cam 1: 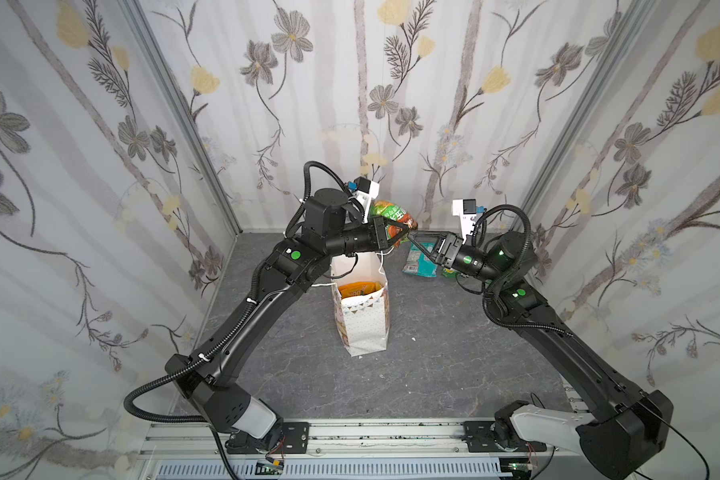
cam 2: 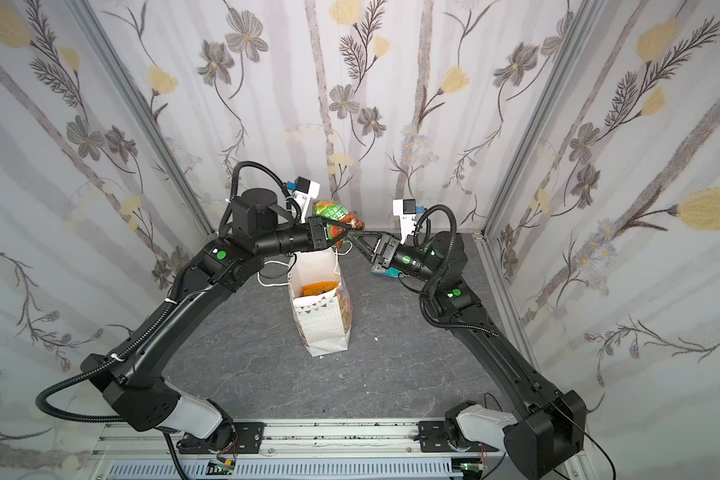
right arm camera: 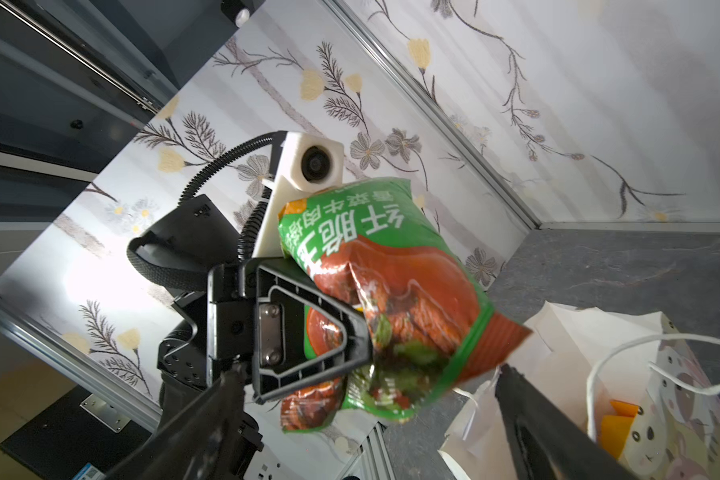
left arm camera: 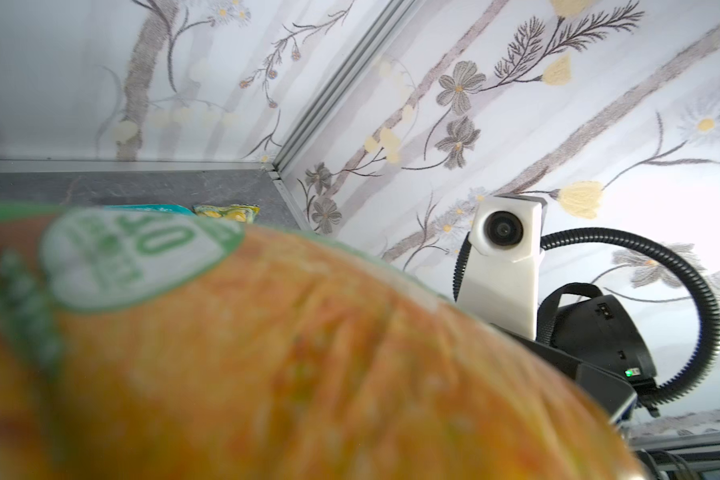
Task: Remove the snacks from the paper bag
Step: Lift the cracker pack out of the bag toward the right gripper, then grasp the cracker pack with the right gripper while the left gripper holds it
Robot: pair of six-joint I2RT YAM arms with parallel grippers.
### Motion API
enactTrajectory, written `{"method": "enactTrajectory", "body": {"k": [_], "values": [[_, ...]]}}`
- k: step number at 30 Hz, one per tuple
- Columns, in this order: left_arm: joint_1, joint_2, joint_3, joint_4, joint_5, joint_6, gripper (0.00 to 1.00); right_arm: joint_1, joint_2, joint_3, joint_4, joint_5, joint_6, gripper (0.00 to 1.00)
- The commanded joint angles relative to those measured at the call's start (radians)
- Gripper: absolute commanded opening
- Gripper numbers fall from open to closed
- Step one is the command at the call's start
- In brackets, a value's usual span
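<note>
Green pkt (left arm camera: pixel 267 353): aloft, out of bag (cam 1: pixel 364 328), near its mouth.
L claw (cam 1: pixel 402 235): clamped on pkt.
R claw (right arm camera: pixel 368 374): apart, just beside pkt.
Risk: L lets go early; pkt drops back in.

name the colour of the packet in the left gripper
The packet is green with a red-brown picture and white lettering; best in the right wrist view.

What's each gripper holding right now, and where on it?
The left gripper pinches the green-and-red snack packet across its crumpled lower half; the right gripper is open, holding nothing.
</note>
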Motion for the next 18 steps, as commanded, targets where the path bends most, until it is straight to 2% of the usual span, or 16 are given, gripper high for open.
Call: {"method": "enactTrajectory", "body": {"k": [1,7,9,11,18], "values": [[0.001,0.01,-0.015,0.14,0.07,-0.09,0.0,0.001,0.024,-0.002,0.229,0.0,0.155,0.9],[0.001,0.017,-0.032,0.163,0.089,-0.111,0.0,0.0,0.025,0.008,0.295,0.07,0.186,0.78],[0.001,0.019,-0.038,0.173,0.095,-0.118,0.0,0.0,0.032,0.018,0.32,0.067,0.205,0.7],[0.001,0.026,-0.036,0.179,0.106,-0.127,0.0,0.001,0.05,0.028,0.353,0.052,0.238,0.59],[0.001,0.025,-0.043,0.197,0.118,-0.138,0.0,0.001,0.087,0.028,0.443,0.043,0.316,0.33]]}}
